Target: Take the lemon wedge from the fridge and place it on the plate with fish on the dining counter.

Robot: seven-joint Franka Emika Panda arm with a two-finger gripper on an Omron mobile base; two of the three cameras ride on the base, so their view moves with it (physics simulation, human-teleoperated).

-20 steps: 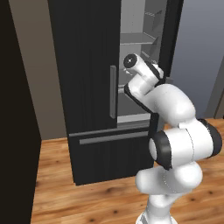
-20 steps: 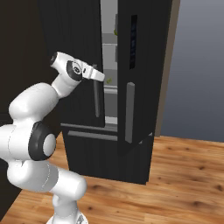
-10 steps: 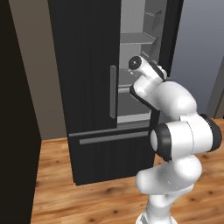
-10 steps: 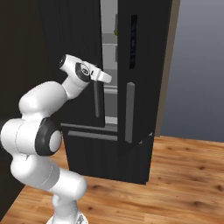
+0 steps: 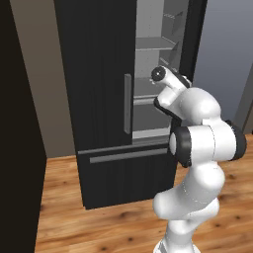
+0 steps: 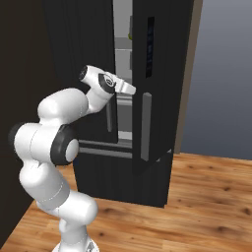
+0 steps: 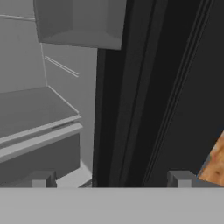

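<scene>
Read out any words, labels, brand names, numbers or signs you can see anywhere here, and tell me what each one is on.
There is no readable text.
The tall black French-door fridge carries no visible brand or label.
The narrow dark panel on its open right door shows no legible characters.
The white robot arm bears no markings.

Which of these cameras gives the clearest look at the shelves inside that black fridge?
The left base view: the fridge stands open there, with its grey shelves stacked. The right base view shows a narrow slice of them between the doors. The hand view shows one shelf up close.
</scene>
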